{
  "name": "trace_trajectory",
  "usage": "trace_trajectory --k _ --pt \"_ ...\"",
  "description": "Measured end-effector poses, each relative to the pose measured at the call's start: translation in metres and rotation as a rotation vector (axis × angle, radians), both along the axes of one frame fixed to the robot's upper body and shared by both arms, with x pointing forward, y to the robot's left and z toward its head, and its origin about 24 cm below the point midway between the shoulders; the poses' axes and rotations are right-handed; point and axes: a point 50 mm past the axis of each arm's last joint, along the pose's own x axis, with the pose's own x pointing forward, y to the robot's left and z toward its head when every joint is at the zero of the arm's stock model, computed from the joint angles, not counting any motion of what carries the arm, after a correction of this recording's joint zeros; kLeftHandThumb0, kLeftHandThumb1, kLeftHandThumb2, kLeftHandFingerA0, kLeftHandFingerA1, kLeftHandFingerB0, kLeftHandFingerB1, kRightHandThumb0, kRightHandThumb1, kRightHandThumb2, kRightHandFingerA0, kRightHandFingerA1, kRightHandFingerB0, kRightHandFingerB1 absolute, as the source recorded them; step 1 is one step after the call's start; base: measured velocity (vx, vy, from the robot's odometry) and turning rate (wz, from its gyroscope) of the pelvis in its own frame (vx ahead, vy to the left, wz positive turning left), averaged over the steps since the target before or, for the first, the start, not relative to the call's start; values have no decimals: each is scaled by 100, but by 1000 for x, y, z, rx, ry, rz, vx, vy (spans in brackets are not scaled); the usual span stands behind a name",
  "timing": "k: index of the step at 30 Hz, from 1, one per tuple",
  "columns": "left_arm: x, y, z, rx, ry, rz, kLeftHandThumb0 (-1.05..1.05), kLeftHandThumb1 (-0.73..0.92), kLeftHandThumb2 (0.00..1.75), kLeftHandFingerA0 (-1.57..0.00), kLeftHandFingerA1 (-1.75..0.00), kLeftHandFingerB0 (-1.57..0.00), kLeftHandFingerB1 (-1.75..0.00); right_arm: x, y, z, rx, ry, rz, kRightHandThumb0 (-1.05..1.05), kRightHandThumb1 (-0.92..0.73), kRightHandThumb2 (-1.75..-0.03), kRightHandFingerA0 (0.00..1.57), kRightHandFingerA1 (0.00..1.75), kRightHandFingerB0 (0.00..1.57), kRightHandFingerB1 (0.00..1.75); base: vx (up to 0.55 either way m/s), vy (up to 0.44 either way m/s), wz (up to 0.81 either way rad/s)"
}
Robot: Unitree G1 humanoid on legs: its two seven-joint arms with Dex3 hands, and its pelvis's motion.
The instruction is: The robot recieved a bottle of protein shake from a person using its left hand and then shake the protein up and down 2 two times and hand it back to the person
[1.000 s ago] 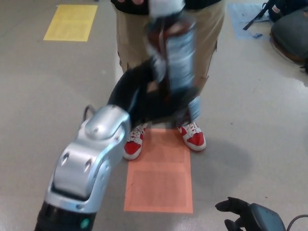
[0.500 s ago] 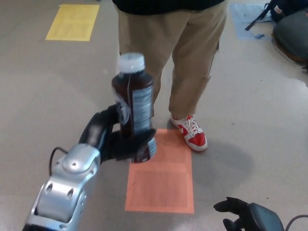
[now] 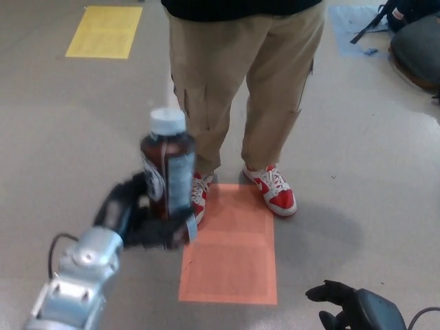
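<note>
the left robot hand point(image 3: 141, 220) is clamped around the lower part of the protein shake bottle point(image 3: 167, 165), holding it upright above the floor point(image 3: 62, 124), white cap on top; both are slightly blurred. the bottle sits in front of a person's legs in tan trousers point(image 3: 240, 75) and red-and-white sneakers point(image 3: 273, 190), beside an orange floor mat point(image 3: 230, 254). the right robot hand point(image 3: 337, 297) shows at the lower edge, holding nothing, its fingers spread.

Person's legs point(image 3: 240, 82) block far centre, just beyond bottle point(image 3: 168, 168). Open floor point(image 3: 69, 124) left and right; bags point(image 3: 412, 34) far right.
</note>
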Motion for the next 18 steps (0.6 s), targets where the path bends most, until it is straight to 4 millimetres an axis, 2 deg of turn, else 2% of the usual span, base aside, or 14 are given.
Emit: trace_trajectory --k 1,2,3,4,6,7,8,10,12,13,14,15,18 --pt "7 2 16 -7 -54 7 -19 82 64 -108 -88 -67 -95 0 0 0 1 -1 0 -20 -76 -63 96 56 80 45 0 0 0" --pt "15 5 42 -26 -145 15 -17 84 65 -109 -88 -71 -86 0 0 0 5 -3 -2 -19 -74 -64 97 59 79 45 0 0 0" --pt "19 5 59 -43 -208 13 -19 85 65 -105 -86 -67 -89 0 0 1 8 -4 -5 -20 -75 -64 95 64 79 44 0 0 0" --pt "20 5 67 -54 -249 9 -19 85 65 -105 -86 -67 -89 0 0 1 12 -5 -7 -20 -75 -64 95 64 79 44 0 0 0" --pt "15 3 52 -59 -225 0 -17 85 65 -110 -82 -68 -95 1 0 1 16 -6 -11 -21 -75 -64 96 58 80 45 0 0 -4" --pt "11 3 38 -58 -179 -3 -17 85 65 -110 -82 -68 -95 1 0 1 17 -7 -12 -21 -75 -64 96 58 80 45 0 0 0" --pt "6 2 20 -56 -121 -4 -17 84 64 -111 -83 -70 -94 1 0 1 18 -7 -12 -23 -74 -65 96 50 78 44 0 0 0" --pt "-13 4 -30 -37 42 -1 -21 84 65 -111 -84 -70 -94 1 1 1 20 -7 -13 -22 -76 -64 97 54 79 45 0 0 0" --pt "-27 4 -58 -12 139 -7 -22 85 65 -107 -87 -68 -90 1 0 1 22 -7 -17 -22 -76 -64 97 56 80 45 0 0 0" --pt "-29 4 -63 -3 157 -9 -23 86 65 -108 -90 -69 -88 2 0 2 23 -8 -19 -23 -78 -63 94 52 78 45 0 0 11" --pt "-28 4 -60 -2 148 -11 -23 86 65 -108 -90 -69 -88 3 0 2 25 -12 -21 -23 -78 -63 94 52 78 45 0 0 12" --pt "-20 5 -48 -10 104 -7 -23 87 65 -104 -93 -67 -92 5 0 4 26 -17 -21 -23 -77 -63 95 53 78 45 0 0 0" --pt "6 6 4 -35 -76 -4 -19 83 64 -104 -98 -71 -96 9 1 6 30 -28 -17 -22 -76 -63 93 50 78 44 0 0 0"
